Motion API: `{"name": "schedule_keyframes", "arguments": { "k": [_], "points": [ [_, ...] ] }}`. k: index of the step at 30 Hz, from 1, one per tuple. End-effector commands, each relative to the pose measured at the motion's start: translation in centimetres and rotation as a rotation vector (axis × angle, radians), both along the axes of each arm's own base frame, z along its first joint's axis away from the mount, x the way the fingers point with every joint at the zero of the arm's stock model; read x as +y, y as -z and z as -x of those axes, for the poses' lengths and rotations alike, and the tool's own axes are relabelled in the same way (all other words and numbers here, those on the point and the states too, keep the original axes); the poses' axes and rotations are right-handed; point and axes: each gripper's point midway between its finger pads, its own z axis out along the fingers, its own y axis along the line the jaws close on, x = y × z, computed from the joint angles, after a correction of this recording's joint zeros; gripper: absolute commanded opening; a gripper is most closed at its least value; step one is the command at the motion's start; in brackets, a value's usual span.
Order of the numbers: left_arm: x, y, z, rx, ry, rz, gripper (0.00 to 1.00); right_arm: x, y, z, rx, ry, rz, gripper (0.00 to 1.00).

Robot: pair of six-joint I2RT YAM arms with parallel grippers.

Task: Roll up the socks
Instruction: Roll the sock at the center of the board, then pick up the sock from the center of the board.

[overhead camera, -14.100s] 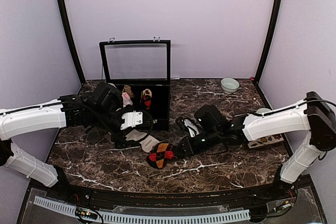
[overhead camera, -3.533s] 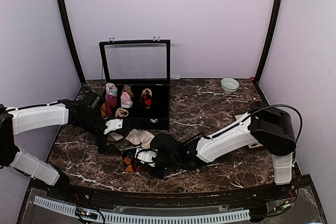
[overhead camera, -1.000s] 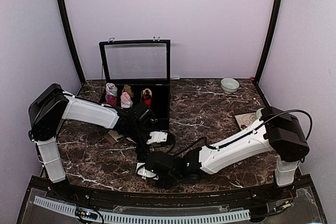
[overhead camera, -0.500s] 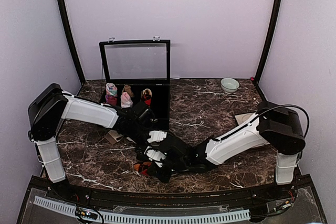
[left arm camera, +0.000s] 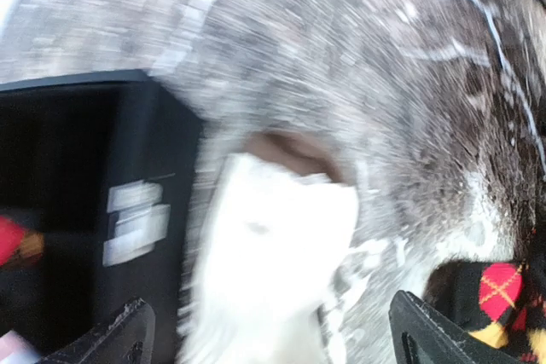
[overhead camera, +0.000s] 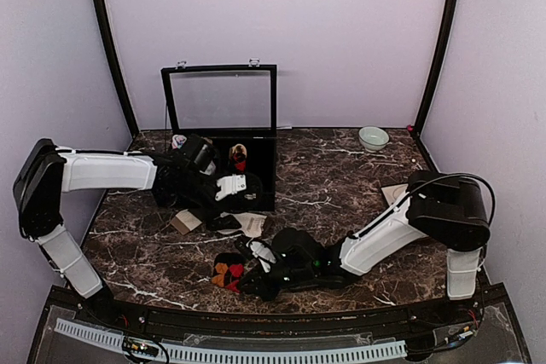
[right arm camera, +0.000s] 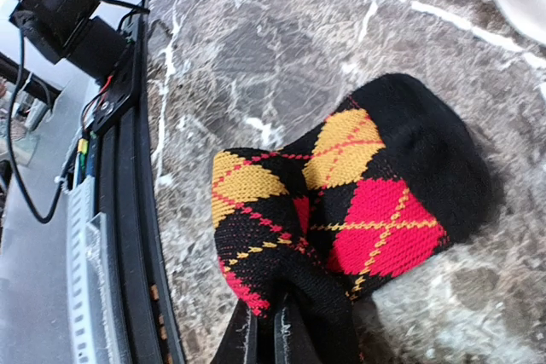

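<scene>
Gripping the argyle sock [right arm camera: 358,202] near the front edge of the counter [overhead camera: 341,168]

Right pincer [right arm camera: 275,337]: jaws fully closed, pinching a bunched fold of the black sock with red and yellow diamonds. The rest of this sock lies on the dark marble, close to the front rail.

Left pincer [left arm camera: 269,338]: jaws spread wide, holding nothing, hanging above the cream sock [left arm camera: 273,253]. This wrist view is blurred.

The cream sock, brown at one end, lies on the counter just beside the black case [overhead camera: 263,164]. The two socks lie near each other without touching.
</scene>
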Motion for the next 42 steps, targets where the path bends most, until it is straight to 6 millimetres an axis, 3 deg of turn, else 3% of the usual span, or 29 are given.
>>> {"name": "schedule_keyframes", "arguments": {
  "k": [1, 6, 10, 16, 19, 24, 26, 29, 33, 36, 37, 38, 39, 40, 42],
  "points": [
    [1.1, -3.8, 1.4, -0.011, 0.014, 0.085, 0.99, -13.9, 13.2, 5.7, 0.281, -0.024, 0.657, 0.00],
    [2.0, -0.7, 3.7, 0.069, 0.048, 0.056, 0.99, -13.6, 12.4, 3.6, 0.207, -0.011, 0.697, 0.00],
    [3.0, -0.2, 5.5, 0.110, 0.105, 0.018, 0.99, -14.2, 12.7, 3.4, 0.218, 0.022, 0.729, 0.00],
    [5.3, -1.6, 7.4, 0.061, 0.090, 0.036, 0.99, -13.9, 12.5, 3.9, 0.312, 0.086, 0.720, 0.00],
    [7.1, -3.7, 7.5, 0.045, 0.040, 0.076, 0.99, -13.9, 13.0, 4.8, 0.398, 0.099, 0.735, 0.00],
    [9.2, -5.4, 11.6, -0.005, 0.217, 0.015, 0.99, -13.5, 13.1, 5.6, 0.500, 0.109, 0.731, 0.00],
    [8.8, -5.7, 13.8, -0.032, 0.326, -0.004, 0.99, -13.2, 13.0, 5.7, 0.542, 0.125, 0.714, 0.00],
    [7.2, -3.1, 17.6, -0.085, 0.500, -0.109, 0.99, -12.2, 12.5, 5.5, 0.590, 0.135, 0.661, 0.00],
    [4.6, -0.3, 19.3, -0.156, 0.576, -0.150, 0.99, -10.8, 11.6, 5.1, 0.666, 0.139, 0.584, 0.00],
    [3.5, 1.8, 19.1, -0.260, 0.611, -0.207, 0.87, -9.4, 10.6, 4.6, 0.728, 0.153, 0.494, 0.00],
    [3.3, 2.4, 19.0, -0.291, 0.626, -0.225, 0.78, -8.9, 10.1, 4.3, 0.757, 0.163, 0.456, 0.00],
    [3.0, 2.7, 18.6, -0.324, 0.630, -0.236, 0.60, -8.5, 9.7, 4.0, 0.773, 0.168, 0.425, 0.00],
    [2.5, 2.7, 18.1, -0.357, 0.621, -0.238, 0.35, -8.1, 9.4, 3.8, 0.783, 0.170, 0.402, 0.00],
    [1.9, 2.6, 17.5, -0.384, 0.611, -0.237, 0.31, -7.8, 9.0, 3.6, 0.790, 0.170, 0.380, 0.00],
    [0.9, 2.2, 16.9, -0.398, 0.601, -0.236, 0.33, -7.4, 8.7, 3.3, 0.801, 0.175, 0.356, 0.00]
  ]
}}
